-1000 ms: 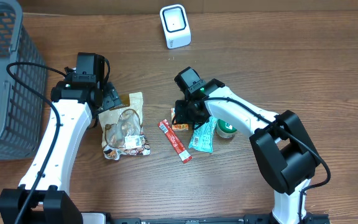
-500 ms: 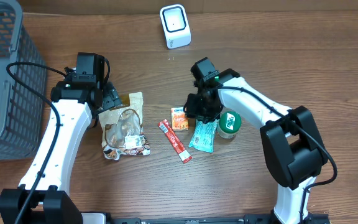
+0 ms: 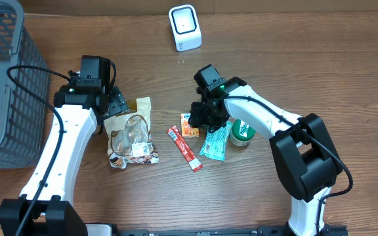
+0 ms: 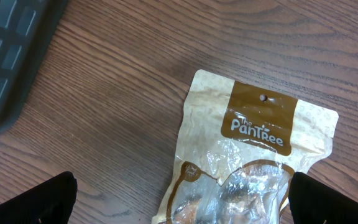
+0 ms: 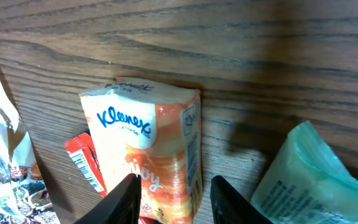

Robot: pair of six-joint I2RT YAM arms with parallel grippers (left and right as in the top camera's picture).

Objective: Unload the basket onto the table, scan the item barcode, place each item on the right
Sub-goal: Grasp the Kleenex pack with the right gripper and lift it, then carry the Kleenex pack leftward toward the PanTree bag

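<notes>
One orange Kleenex pack (image 5: 145, 143) was mine to scan, and it lay flat on the table (image 3: 320, 59), well short of the scanner (image 3: 185, 27) on my side of it, almost in line with it. Its long axis ran roughly toward the scanner and away from it. My right gripper (image 5: 174, 186) hung directly above the pack, over the half that faces my right, with the jaws partly apart: one finger over the printed face, the other just past the pack's right edge. I could not tell whether either finger touched it. The jaws' closing line crossed the pack's short width, so I judged a straight drop and a squeeze would suit, then a carry away from me to the scanner. I saw no barcode on the upper face.

Farther from the scanner than the pack lay a red stick (image 3: 186, 149), a teal packet (image 3: 215, 141) and a green-lidded tub (image 3: 241, 131). My left gripper (image 3: 113, 105) stood off to the scanner's left, jaws wide and empty, above the top of a Pantree snack pouch (image 4: 253, 162). I judged the right arm plainly nearer.
</notes>
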